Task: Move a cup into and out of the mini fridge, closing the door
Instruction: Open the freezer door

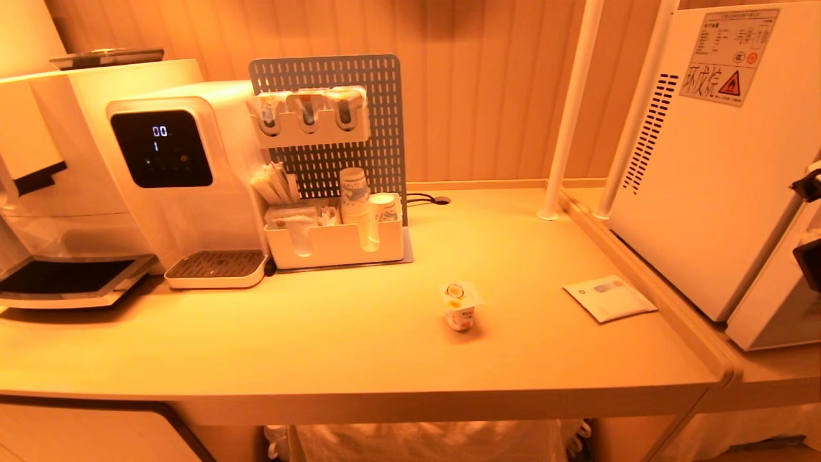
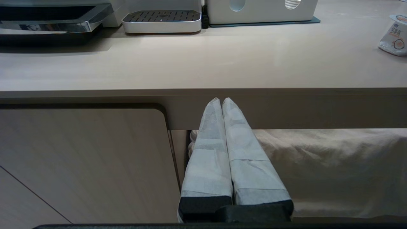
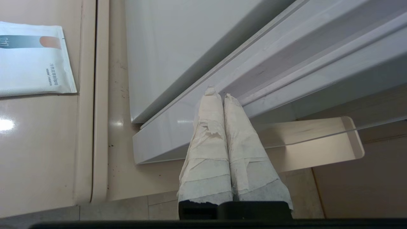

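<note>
The cup [image 1: 460, 307], small and white with orange marks and a foil lid, stands upright on the table [image 1: 359, 346], right of its middle. It also shows far off in the left wrist view as the cup [image 2: 393, 36]. The mini fridge [image 1: 705, 160] stands at the right on a lower ledge. Its door [image 3: 286, 66] faces away from the table, and a thin dark gap shows between door and body. My right gripper [image 3: 219, 93] is shut and empty, its taped fingertips at the door's white edge frame. My left gripper [image 2: 221, 100] is shut and empty, parked below the table's front edge.
A white sachet [image 1: 609, 297] lies flat between the cup and the fridge. A water dispenser [image 1: 186, 173], a pegboard organiser with paper cups [image 1: 356, 199] and a coffee machine [image 1: 58, 192] line the back left. Two white poles [image 1: 567, 109] rise beside the fridge.
</note>
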